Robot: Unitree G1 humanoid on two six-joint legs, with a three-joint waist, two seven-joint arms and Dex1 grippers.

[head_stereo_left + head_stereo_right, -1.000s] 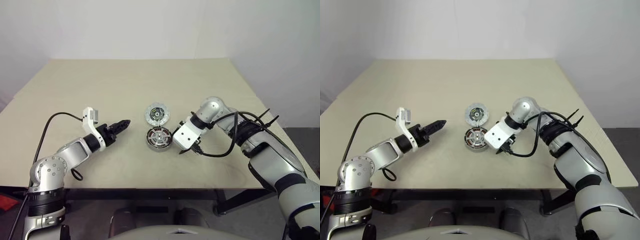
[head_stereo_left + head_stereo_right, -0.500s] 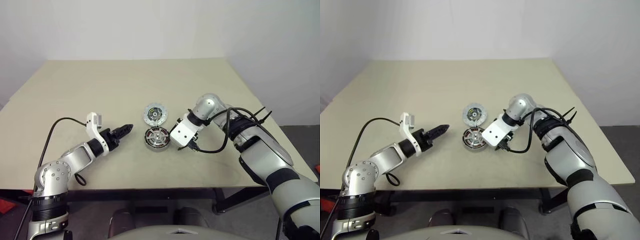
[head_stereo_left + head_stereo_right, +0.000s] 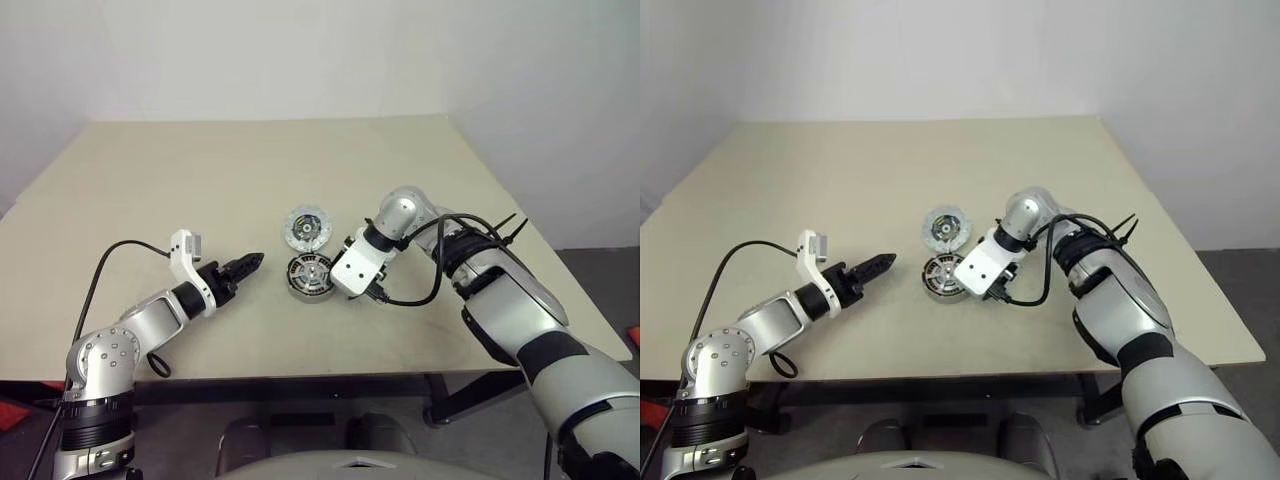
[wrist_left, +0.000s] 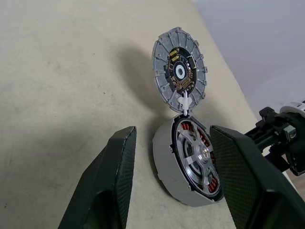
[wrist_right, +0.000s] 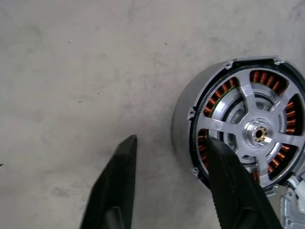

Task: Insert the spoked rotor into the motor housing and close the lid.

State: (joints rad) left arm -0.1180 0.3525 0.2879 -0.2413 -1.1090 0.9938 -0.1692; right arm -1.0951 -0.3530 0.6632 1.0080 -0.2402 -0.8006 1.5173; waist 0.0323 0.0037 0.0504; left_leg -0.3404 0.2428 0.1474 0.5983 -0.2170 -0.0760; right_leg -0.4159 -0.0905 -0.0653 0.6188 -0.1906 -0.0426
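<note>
Motor housing: I see the motor housing (image 3: 309,277) sitting on the beige worktop (image 3: 200,190), near the middle, between my two grippers.
Spoked rotor: the spoked rotor (image 5: 259,135) already sits inside the housing, with copper windings showing between its spokes.
Lid: the lid (image 3: 305,228) lies open, patterned face up, just beyond the housing and joined to it by a small white piece at the rim.
Left gripper: my left gripper (image 3: 250,264) hovers low over the worktop, pointing at the housing from its left, fingers spread and holding nothing.
Right gripper: my right gripper (image 5: 169,157) points steeply down at the housing's right side, fingers apart; one finger (image 5: 233,191) overlaps the housing's edge in the wrist view, and I cannot tell whether it touches.
</note>
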